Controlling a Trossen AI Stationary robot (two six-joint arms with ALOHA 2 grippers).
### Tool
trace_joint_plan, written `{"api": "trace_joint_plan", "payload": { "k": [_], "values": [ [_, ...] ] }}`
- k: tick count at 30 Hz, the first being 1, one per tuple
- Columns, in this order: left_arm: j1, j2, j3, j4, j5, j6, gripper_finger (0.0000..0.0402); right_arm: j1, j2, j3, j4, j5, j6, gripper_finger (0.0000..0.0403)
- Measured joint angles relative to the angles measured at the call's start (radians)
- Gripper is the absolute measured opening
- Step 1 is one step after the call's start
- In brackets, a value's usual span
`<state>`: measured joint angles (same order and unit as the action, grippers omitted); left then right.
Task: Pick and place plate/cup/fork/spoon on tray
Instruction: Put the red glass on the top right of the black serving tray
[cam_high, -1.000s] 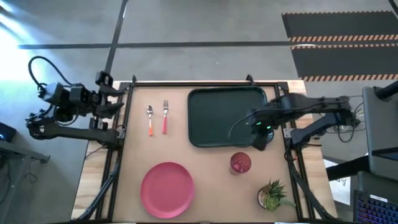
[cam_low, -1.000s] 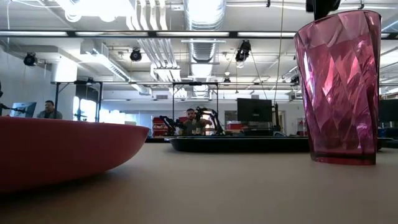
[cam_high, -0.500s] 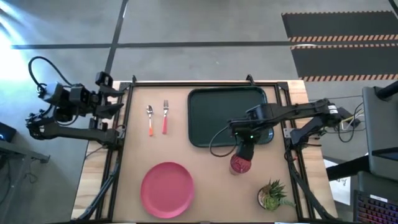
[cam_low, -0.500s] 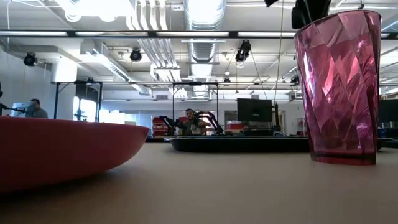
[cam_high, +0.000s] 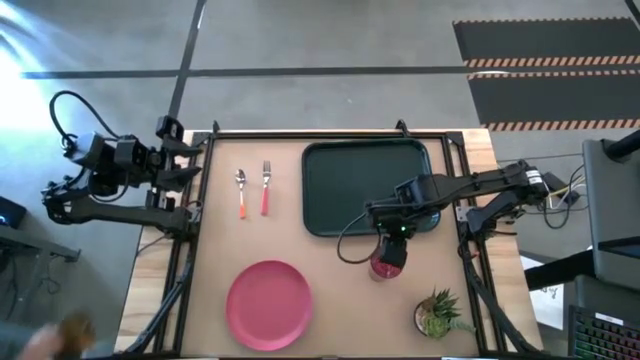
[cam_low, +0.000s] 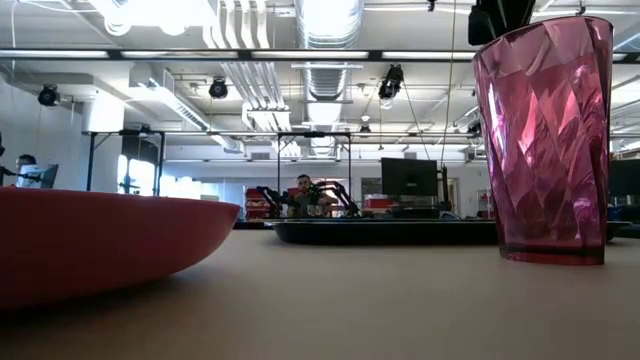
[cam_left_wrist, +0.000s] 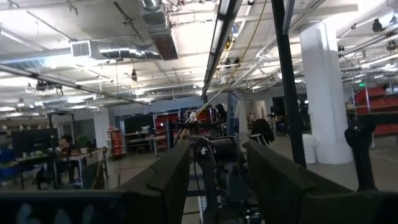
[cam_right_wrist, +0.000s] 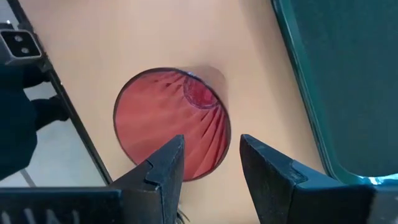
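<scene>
1. My right pincer (cam_high: 389, 252) hangs directly over the cup (cam_high: 386, 264), pointing straight down. Its two fingers (cam_right_wrist: 163, 165) stand apart and hold nothing; in my right wrist view their tips sit over part of the cup's rim, and I cannot tell whether they touch it.

2. The cup stands upright on the table (cam_high: 330, 290), mouth up, long axis vertical. It sits just off the tray's near right corner, apart from the tray, toward the table's right edge.

3. The tray (cam_high: 365, 186) lies flat at the far edge of the table, right of the middle, and carries nothing. Its sides run square with the table's edges.

4. The plate (cam_high: 268, 304) lies flat by the near edge of the table, left of the middle, well apart from the cup.

5. The spoon (cam_high: 241, 193) and the fork (cam_high: 265, 187) lie side by side near the far left corner, just left of the tray. The spoon is on the outer side. Both long axes run from far edge to near edge, metal ends toward the far edge, coloured handles toward the near edge.

6. A small potted plant (cam_high: 437, 313) stands at the near right corner.

7. My left pincer (cam_high: 181, 152) waits beyond the table's left edge by the far left corner, fingers parted and holding nothing.
</scene>
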<state>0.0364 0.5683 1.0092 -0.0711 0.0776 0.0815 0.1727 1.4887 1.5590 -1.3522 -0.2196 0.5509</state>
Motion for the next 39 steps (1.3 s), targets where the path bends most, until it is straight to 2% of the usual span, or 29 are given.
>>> {"api": "trace_joint_plan", "payload": {
  "k": [9, 14, 20, 29, 33, 39],
  "values": [
    [0.001, 0.012, 0.003, 0.001, 0.000, -0.024, 0.0144, 0.007, 0.016, -0.110, 0.039, 0.003, 0.016, 0.0182],
    [0.001, 0.010, 0.004, 0.002, 0.000, -0.025, 0.0144, 0.012, 0.021, -0.121, 0.068, 0.002, -0.009, 0.0197],
    [0.001, 0.011, 0.004, 0.003, 0.000, -0.026, 0.0144, 0.010, 0.021, -0.132, 0.103, 0.012, -0.050, 0.0199],
    [0.001, 0.010, 0.004, 0.003, 0.000, -0.026, 0.0144, 0.011, 0.021, -0.236, 0.192, 0.010, -0.063, 0.0197],
    [0.001, 0.012, 0.004, 0.003, 0.000, -0.026, 0.0144, 0.011, 0.021, -0.256, 0.187, 0.010, -0.072, 0.0161],
    [0.001, 0.012, 0.003, 0.003, 0.000, -0.025, 0.0144, 0.011, 0.021, -0.256, 0.190, 0.010, -0.093, 0.0029]
  ]
}}
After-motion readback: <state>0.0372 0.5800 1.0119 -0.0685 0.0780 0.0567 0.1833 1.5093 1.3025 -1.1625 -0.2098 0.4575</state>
